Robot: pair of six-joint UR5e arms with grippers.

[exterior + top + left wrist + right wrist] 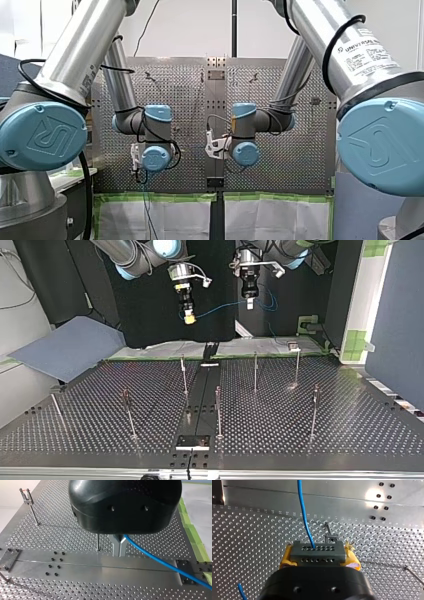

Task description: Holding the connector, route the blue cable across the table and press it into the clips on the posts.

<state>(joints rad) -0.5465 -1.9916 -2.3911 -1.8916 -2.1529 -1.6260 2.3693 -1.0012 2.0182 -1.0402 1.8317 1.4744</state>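
The perforated table [310, 440] spread below us, with thin posts [255, 371] standing well apart across it, each with a small clip at its tip. Our two arms came in from above in the top view: the left arm [75, 60] at that view's right, the right arm [350, 55] at its left. Both grippers hung raised over the table, near each other. Our left gripper [119, 547] had its metal fingers pinched narrow on the blue cable [160, 560], which ran out of them to one side. Our right gripper [319, 552] clamped the dark connector [317, 556] between its yellow pads [286, 559]. From the connector's face the cable stretched ahead over the table, clear of the posts — in the top view it sagged a little between the two grippers.
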